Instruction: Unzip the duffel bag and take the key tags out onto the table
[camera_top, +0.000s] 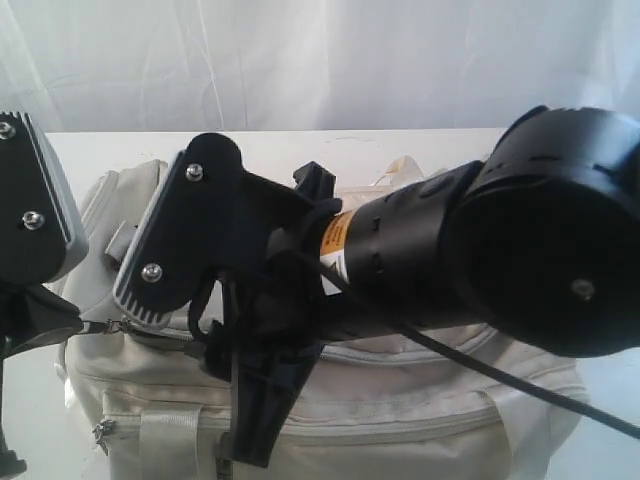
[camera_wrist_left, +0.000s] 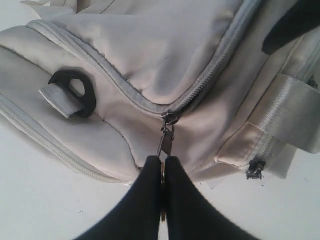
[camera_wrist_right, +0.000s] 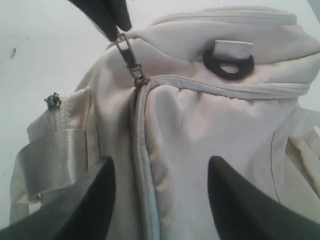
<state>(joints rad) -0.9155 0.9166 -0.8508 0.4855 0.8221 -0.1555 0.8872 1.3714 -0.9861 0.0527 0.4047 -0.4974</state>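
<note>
The left pincer (camera_wrist_left: 163, 167) is pressed together on the zipper pull (camera_wrist_left: 166, 139) at the end of the duffel bag (camera_wrist_left: 165, 50), whose zipper looks open. The right pincer (camera_wrist_right: 161, 172) hovers spread above the fabric. I think the pull should follow the teeth line while the right pincer holds the bag down on the surface (camera_wrist_left: 45, 200). The key tags are not visible. A D-ring (camera_wrist_left: 75, 92) and a strap (camera_wrist_left: 295, 125) lie near the zipper.

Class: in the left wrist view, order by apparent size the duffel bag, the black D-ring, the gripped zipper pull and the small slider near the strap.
1. duffel bag
2. black D-ring
3. zipper pull
4. small slider
D-ring and pull look close.
</note>
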